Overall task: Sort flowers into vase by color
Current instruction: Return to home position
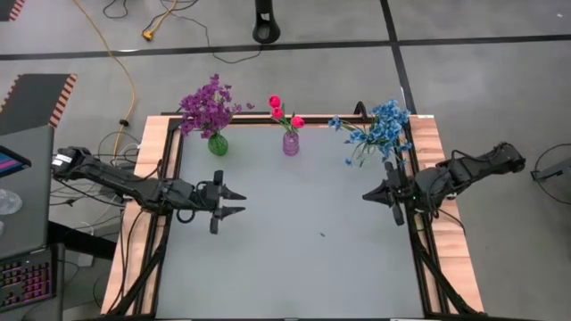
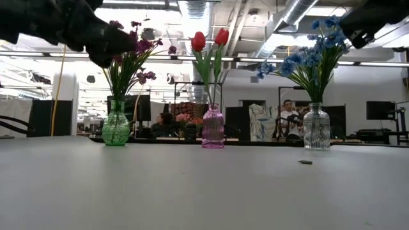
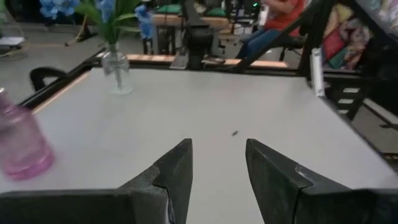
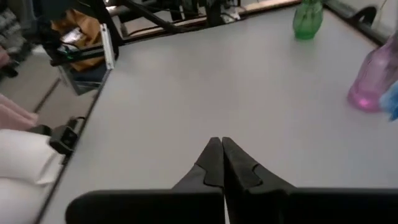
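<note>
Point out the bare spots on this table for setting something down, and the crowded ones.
Bare: the near half of the table, in front of the left gripper and right gripper, save one small speck; the middle between them. Narrower gaps separate the green vase, purple vase and transparent vase. Crowded: the far right, where blue flowers spread by the right gripper.

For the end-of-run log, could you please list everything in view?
green vase: one, green, far left of table.
purple flowers: one bunch, purple, in green vase.
purple vase: one, pink-purple, far middle.
pink-red buds: three, pink-red, in purple vase.
transparent vase: one, clear, far right.
blue flowers: one bunch, blue, in transparent vase.
speck: one, dark, right of middle.
left gripper: one, dark, over table's left, jaws open.
right gripper: one, dark, near right edge, jaws shut.
</note>
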